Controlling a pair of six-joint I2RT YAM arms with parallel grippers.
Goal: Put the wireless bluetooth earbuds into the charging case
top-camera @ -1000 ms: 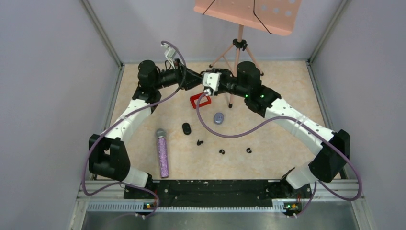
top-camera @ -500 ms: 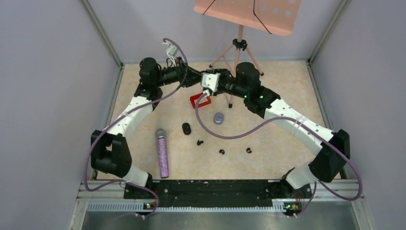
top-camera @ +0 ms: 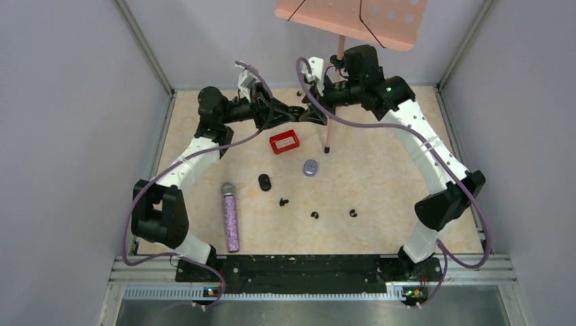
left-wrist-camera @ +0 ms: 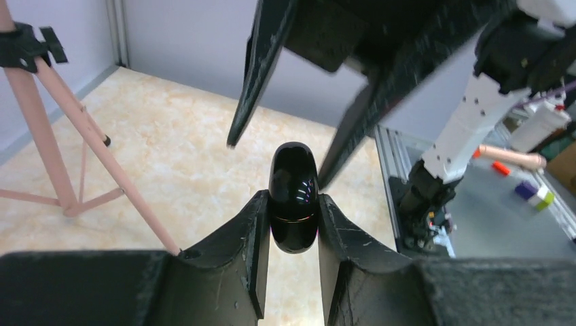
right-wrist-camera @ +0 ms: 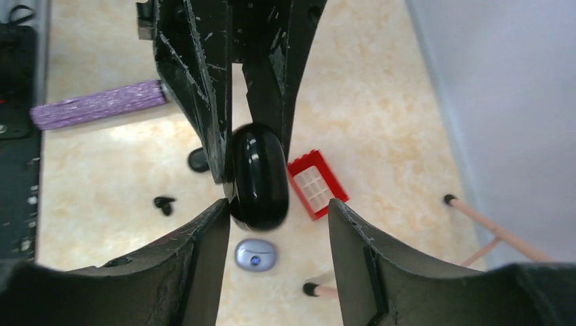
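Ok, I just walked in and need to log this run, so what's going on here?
The left gripper is clamped on a glossy black charging case, held in the air above the far side of the table. The right gripper faces it, jaws open on either side of the case's free end, not gripping it. Three black earbuds lie loose on the table nearer the arm bases, not yet picked up.

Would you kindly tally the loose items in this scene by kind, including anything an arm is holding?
Oval cases: 3 (a black case in the left pincer, another black, one grey-blue)
Black earbuds: 3
Purple microphone: 1
Red crate: 1
Pink music stand: 1
Total: 9
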